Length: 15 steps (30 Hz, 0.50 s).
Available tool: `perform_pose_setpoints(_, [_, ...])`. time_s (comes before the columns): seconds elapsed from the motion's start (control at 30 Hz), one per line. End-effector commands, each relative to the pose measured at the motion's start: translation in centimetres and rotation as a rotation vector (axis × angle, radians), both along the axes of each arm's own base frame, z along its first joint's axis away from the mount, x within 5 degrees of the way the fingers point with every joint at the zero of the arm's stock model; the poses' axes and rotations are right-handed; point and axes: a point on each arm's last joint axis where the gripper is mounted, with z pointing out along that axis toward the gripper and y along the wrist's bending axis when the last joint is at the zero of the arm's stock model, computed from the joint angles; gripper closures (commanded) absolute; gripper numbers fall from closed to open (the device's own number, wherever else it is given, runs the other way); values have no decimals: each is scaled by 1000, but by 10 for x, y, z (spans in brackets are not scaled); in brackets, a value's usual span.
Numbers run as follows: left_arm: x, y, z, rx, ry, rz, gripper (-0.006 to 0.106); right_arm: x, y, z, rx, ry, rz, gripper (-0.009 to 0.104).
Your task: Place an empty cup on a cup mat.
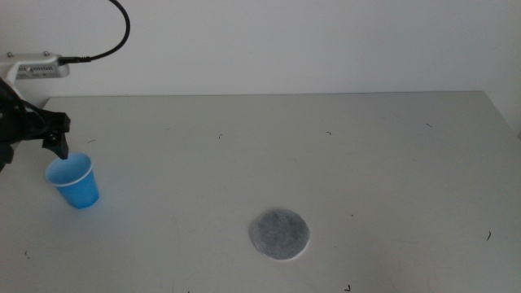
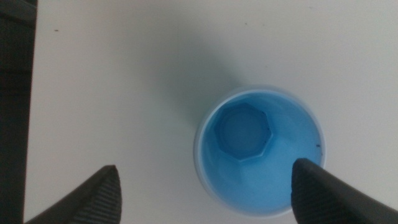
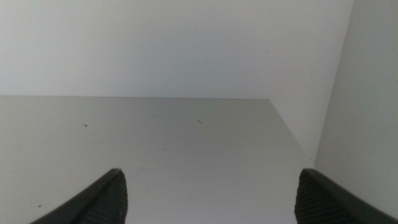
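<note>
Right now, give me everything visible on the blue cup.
The cup is small, bright blue and tapered, paper by the look, with a thin pale rim and a blue, empty inside; its base shows an octagonal shape in the left wrist view. It stands upright on the table at the left side, well apart from the cup mat. The left gripper hovers over its mouth, jaws open, one jaw over the rim; contact unclear.

One cup [image 1: 75, 181] (empty), one mat [image 1: 279, 234]
</note>
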Motion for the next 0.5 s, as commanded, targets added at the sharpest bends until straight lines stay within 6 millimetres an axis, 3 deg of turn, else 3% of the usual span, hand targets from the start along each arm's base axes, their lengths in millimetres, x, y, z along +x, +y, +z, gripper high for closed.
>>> perform_pose_setpoints(0.0, [9,0,14,9,-96,-15,-5,-2,0,12,-23,-108,3,1])
perform_pose_setpoints(0.3, [30,4,-32,13,-33,-49,-4,-2,0,12,-23,-108,3,1])
perform_pose_setpoints(0.4, [33,4,-41,12,-15,-51,4,-2,0,12,-23,-108,3,1])
perform_pose_setpoints(0.47, [34,4,-45,7,-6,-49,15,-2,0,12,-23,-108,3,1])
